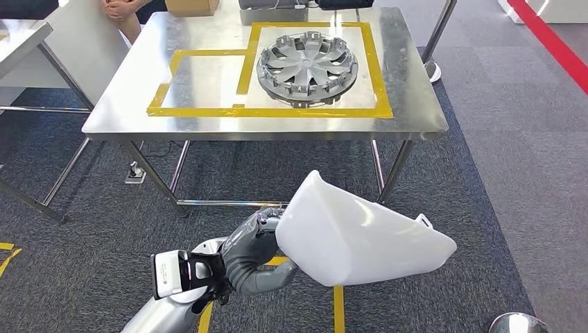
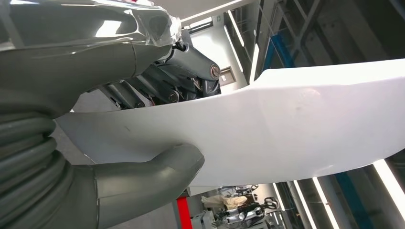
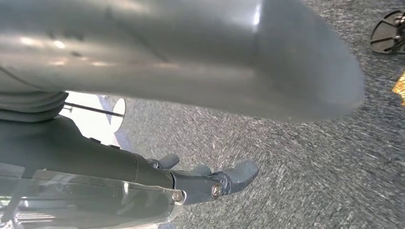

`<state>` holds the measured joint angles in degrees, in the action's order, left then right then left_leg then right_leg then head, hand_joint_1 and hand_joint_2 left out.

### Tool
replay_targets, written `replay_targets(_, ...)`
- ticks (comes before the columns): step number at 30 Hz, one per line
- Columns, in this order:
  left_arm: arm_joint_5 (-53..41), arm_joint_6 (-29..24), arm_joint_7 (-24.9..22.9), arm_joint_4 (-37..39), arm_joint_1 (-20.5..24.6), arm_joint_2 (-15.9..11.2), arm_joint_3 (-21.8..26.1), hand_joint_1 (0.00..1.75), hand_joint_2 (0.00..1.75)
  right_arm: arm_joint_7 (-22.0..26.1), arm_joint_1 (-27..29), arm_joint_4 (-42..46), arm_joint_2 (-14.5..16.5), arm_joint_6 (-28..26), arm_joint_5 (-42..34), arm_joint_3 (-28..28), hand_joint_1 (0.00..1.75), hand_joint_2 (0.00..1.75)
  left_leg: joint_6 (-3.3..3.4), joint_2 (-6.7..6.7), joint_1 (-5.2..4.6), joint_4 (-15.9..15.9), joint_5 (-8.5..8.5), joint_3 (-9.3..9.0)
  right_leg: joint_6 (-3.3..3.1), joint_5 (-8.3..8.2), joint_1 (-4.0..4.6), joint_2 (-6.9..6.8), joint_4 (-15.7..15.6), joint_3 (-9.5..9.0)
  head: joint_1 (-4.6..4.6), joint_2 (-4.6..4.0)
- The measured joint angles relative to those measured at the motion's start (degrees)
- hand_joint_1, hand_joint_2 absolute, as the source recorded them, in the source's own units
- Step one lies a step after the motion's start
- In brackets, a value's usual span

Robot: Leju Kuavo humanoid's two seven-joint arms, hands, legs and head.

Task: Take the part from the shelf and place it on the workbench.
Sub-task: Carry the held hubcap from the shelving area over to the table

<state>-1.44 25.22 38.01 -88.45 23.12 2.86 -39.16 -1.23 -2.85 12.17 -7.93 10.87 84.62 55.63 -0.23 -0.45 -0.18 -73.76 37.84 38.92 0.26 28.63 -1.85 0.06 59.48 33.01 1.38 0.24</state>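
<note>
A large white plastic part, smooth and wedge-shaped, hangs in front of me above the carpet. My left hand grips its near end; up close, the thumb presses one face of the white part and the dark fingers wrap the other. The steel workbench, marked with yellow tape rectangles, stands a little ahead of the part. My right hand hangs over grey carpet, its fingers loosely extended around nothing.
A grey wheel cover lies in the right taped rectangle; the left rectangle is bare. A person sits behind the bench's far left corner. Another table is at the left. Yellow floor tape runs below the part.
</note>
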Motion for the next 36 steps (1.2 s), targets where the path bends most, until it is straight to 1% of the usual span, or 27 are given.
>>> replay_targets(1,0.0,0.0,0.0,0.0,-0.1,-0.1,0.0,1.75,1.75,0.0,0.0,0.0,0.0,0.0,0.0,0.0,0.0,0.0,0.03,0.0,0.02,-1.7,-0.53,1.88,0.02,0.37,0.0,0.0,0.0,-0.42,-0.02,0.0)
replay_targets(2,0.1,0.0,0.0,0.1,-0.1,-0.2,0.0,1.75,1.75,0.1,0.0,0.0,0.0,0.0,0.0,0.0,0.0,0.0,0.14,0.0,0.03,-1.0,-2.39,2.51,0.08,0.78,0.01,0.02,0.0,-0.98,0.0,0.0)
replay_targets(4,0.2,0.0,0.1,0.1,0.0,-0.2,0.0,1.75,1.75,0.1,0.1,0.0,0.0,0.0,0.0,0.0,0.0,0.0,0.61,0.07,0.01,6.1,-8.23,0.75,0.28,1.7,0.0,0.08,0.0,-2.29,0.0,0.0)
replay_targets(5,0.3,0.0,0.1,0.1,0.0,-0.3,0.0,1.75,1.75,0.1,0.0,0.0,0.0,-0.1,0.1,0.0,0.0,0.0,0.84,0.14,-0.12,9.8,-10.24,-0.63,0.52,2.16,0.11,0.11,-0.1,-2.79,-0.03,0.0)
replay_targets(6,0.4,0.0,0.1,0.2,0.1,-0.3,0.0,1.75,1.75,-0.1,0.0,0.0,0.0,0.0,0.2,0.0,0.0,0.0,1.05,0.2,-0.24,12.4,-11.2,-1.74,0.82,2.52,0.19,0.1,-0.2,-3.07,-0.03,0.0)
replay_targets(8,0.7,0.0,0.2,0.2,0.2,-0.2,0.0,1.75,1.75,-0.7,-0.1,0.0,-0.1,0.1,0.8,-0.1,0.0,0.0,1.37,-0.04,-0.54,13.9,-10.8,-2.58,1.52,2.94,0.29,-0.16,-0.6,-3.37,-0.07,0.0)
replay_targets(10,1.0,0.0,0.2,0.2,0.3,-0.2,0.1,1.75,1.75,-1.0,-0.3,0.0,-0.1,0.4,1.4,-0.2,0.0,0.0,1.86,-0.67,-0.39,14.6,-10.67,-3.12,2.13,3.22,0.23,-0.65,-1.1,-4.05,-0.11,0.0)
replay_targets(11,1.1,0.0,0.2,0.1,0.4,-0.2,0.1,1.75,1.75,-1.1,-0.4,0.0,-0.1,0.4,1.6,-0.3,0.0,0.0,2.19,-0.91,-0.22,15.0,-10.61,-3.6,2.35,3.57,0.23,-0.79,-0.5,-4.04,-0.16,0.0)
replay_targets(12,1.2,0.0,0.2,0.1,0.4,-0.2,0.1,1.75,1.75,-1.1,-0.5,0.0,-0.2,0.4,1.7,-0.3,0.0,0.0,2.56,-1.08,-0.05,15.4,-10.51,-4.14,2.54,4.35,0.25,-0.79,1.3,-3.18,-0.25,0.0)
replay_targets(13,1.3,0.0,0.2,0.1,0.4,-0.1,0.1,1.75,1.75,-1.1,-0.5,0.0,-0.2,0.2,1.8,-0.3,0.0,0.0,2.9,-1.17,0.03,15.6,-10.31,-4.62,2.64,5.5,0.25,-0.67,4.6,-1.3,-0.33,0.0)
replay_targets(15,1.4,-0.1,0.2,0.0,0.2,-0.1,0.1,1.75,1.75,-0.9,-0.5,0.0,-0.3,-0.2,1.7,-0.3,0.0,0.0,3.38,-1.37,-0.06,15.6,-9.66,-5.27,2.79,7.71,0.3,-0.41,12.9,4.12,-0.39,0.0)
replay_targets(16,1.3,-0.2,0.2,0.0,0.0,-0.1,0.1,1.75,1.75,-0.8,-0.4,0.0,-0.3,-0.4,1.6,-0.3,0.0,0.0,3.46,-1.55,-0.13,15.6,-9.28,-5.68,2.8,7.69,0.31,-0.34,15.4,6.33,-0.38,0.0)
replay_targets(17,1.3,-0.2,0.2,0.0,-0.1,-0.2,0.1,1.75,1.75,-0.7,-0.4,0.0,-0.3,-0.5,1.5,-0.3,0.0,0.0,3.44,-1.74,-0.17,15.6,-8.86,-6.2,2.73,6.42,0.32,-0.3,15.7,7.46,-0.38,0.0)
replay_targets(18,1.2,-0.3,0.2,0.0,-0.2,-0.3,0.1,1.75,1.75,-0.5,-0.3,0.0,-0.4,-0.7,1.4,-0.3,0.0,0.0,3.35,-1.9,-0.2,15.6,-8.38,-6.88,2.59,4.04,0.32,-0.27,13.6,7.37,-0.38,0.0)
replay_targets(19,1.1,-0.4,0.2,0.0,-0.3,-0.4,0.2,1.75,1.75,-0.4,-0.3,0.0,-0.4,-0.7,1.3,-0.3,0.0,0.0,3.21,-2.02,-0.22,15.6,-7.84,-7.61,2.39,1.04,0.33,-0.21,9.7,6.32,-0.38,0.0)
replay_targets(20,1.1,-0.5,0.3,0.0,-0.3,-0.5,0.3,1.75,1.75,-0.3,-0.3,0.0,-0.5,-0.8,1.2,-0.3,0.0,0.0,2.97,-2.09,-0.32,15.6,-7.29,-8.16,2.23,-1.14,0.37,-0.05,5.7,4.92,-0.4,0.0)
replay_targets(21,1.1,-0.5,0.4,-0.1,-0.3,-0.6,0.4,1.75,1.75,-0.2,-0.3,0.0,-0.5,-0.8,1.2,-0.3,0.0,0.0,2.69,-2.18,-0.39,15.6,-6.79,-8.49,2.06,-2.45,0.44,0.1,2.5,3.61,-0.37,0.0)
replay_targets(22,1.1,-0.5,0.4,-0.2,-0.3,-0.8,0.6,1.75,1.75,-0.2,-0.4,0.0,-0.6,-0.8,1.2,-0.3,0.0,0.0,2.39,-2.23,-0.44,15.6,-6.42,-8.61,1.88,-2.8,0.56,0.25,0.7,2.81,-0.35,0.0)
replay_targets(25,1.2,-0.5,0.5,-0.5,-0.3,-1.0,1.0,1.75,1.75,-0.1,-0.5,0.0,-0.8,-0.8,1.2,-0.3,0.0,0.0,1.46,-2.17,-0.35,16.0,-5.8,-8.84,1.11,-2.03,0.7,0.29,-0.2,2.06,-0.32,0.0)
replay_targets(27,1.3,-0.5,0.5,-1.1,-0.3,-1.2,1.2,1.75,1.75,0.0,-0.5,0.0,-0.9,-0.8,1.3,-0.3,0.0,0.0,0.74,-1.35,-0.32,14.0,-4.7,-8.18,0.46,-1.6,0.38,0.15,-0.6,1.26,-0.15,0.0)
replay_targets(28,1.3,-0.5,0.6,-1.3,-0.3,-1.3,1.2,1.75,1.75,0.0,-0.5,0.0,-0.9,-0.8,1.4,-0.3,0.0,0.0,0.41,-0.82,-0.21,11.2,-3.64,-6.74,0.21,-1.31,0.23,0.06,-0.7,0.79,-0.04,0.0)
replay_targets(30,1.4,-0.5,0.6,-1.5,-0.6,-1.5,1.4,1.75,1.75,0.1,-0.5,0.0,-0.9,-0.8,1.4,-0.3,0.0,0.0,-0.06,-0.23,0.08,3.3,-1.14,-1.69,-0.02,-0.53,0.18,-0.1,-0.8,-0.03,0.04,0.0)
replay_targets(31,1.4,-0.6,0.6,-1.5,-0.8,-1.7,1.5,1.75,1.75,0.2,-0.5,0.0,-0.9,-0.8,1.5,-0.3,0.0,0.0,-0.18,-0.14,0.21,0.2,-0.66,0.77,0.0,-0.11,0.17,-0.16,-0.8,-0.47,0.05,0.0)
replay_targets(32,1.3,-0.6,0.6,-1.5,-1.0,-1.8,1.6,1.75,1.75,0.2,-0.5,0.0,-0.9,-0.8,1.6,-0.3,0.0,0.0,-0.21,-0.12,0.28,-1.1,-1.3,2.37,0.05,0.35,0.17,-0.19,-0.8,-0.99,0.04,0.0)
replay_targets(33,1.3,-0.6,0.6,-1.6,-1.2,-1.8,1.6,1.75,1.75,0.2,-0.5,0.0,-0.9,-0.8,1.7,-0.3,0.0,0.0,-0.15,-0.11,0.32,0.0,-3.14,2.75,0.12,0.82,0.16,-0.21,-0.8,-1.62,0.06,0.0)
replay_targets(35,1.1,-0.7,0.5,-1.7,-1.2,-1.8,1.7,1.75,1.75,0.2,-0.5,0.0,-0.9,-0.8,1.8,-0.3,0.0,0.0,0.27,0.09,0.23,7.4,-8.61,0.35,0.37,1.89,0.14,-0.22,-0.9,-2.99,0.03,0.0)
replay_targets(36,1.0,-0.7,0.5,-1.8,-1.2,-1.8,1.7,1.75,1.75,0.2,-0.6,0.0,-0.9,-0.8,1.9,-0.3,0.0,0.0,0.56,0.31,0.03,11.0,-10.29,-1.27,0.63,2.39,0.2,-0.21,-0.9,-3.5,0.0,0.0)
